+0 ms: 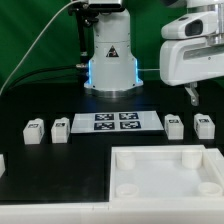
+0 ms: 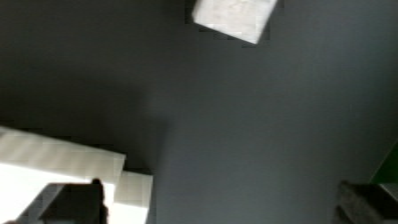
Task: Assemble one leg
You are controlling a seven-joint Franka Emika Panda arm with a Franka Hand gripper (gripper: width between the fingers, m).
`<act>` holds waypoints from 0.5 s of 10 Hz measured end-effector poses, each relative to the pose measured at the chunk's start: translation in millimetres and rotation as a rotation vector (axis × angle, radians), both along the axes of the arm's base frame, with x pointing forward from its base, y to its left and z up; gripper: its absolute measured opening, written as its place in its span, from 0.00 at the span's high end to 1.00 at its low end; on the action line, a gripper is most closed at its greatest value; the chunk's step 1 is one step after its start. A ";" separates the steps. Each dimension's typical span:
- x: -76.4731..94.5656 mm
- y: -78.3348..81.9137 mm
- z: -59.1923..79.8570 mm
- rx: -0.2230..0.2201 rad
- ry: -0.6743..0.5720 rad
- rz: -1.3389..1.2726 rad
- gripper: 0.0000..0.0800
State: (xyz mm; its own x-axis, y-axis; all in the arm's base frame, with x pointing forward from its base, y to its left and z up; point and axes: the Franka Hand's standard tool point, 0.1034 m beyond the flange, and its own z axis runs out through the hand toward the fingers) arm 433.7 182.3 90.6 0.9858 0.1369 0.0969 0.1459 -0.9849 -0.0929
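I see the two-finger gripper (image 1: 190, 97) hanging with fingers wide and empty, near the small white plastic block leg (image 1: 175, 125) by the bench edge on the exterior view's right.

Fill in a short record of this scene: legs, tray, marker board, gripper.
left legs: two, loose, at the exterior view's left of the marker board
right legs: two, loose, on the board's other side
tray: nearest the camera, no leg fitted
gripper: above the right legs, fingers apart, holding nothing
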 end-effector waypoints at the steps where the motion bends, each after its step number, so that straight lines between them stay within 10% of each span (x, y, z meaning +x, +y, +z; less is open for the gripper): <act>1: -7.1 1.0 -6.0 0.020 0.015 -0.126 0.19; 5: -42.2 -2.4 -33.0 -0.002 0.080 -0.119 0.19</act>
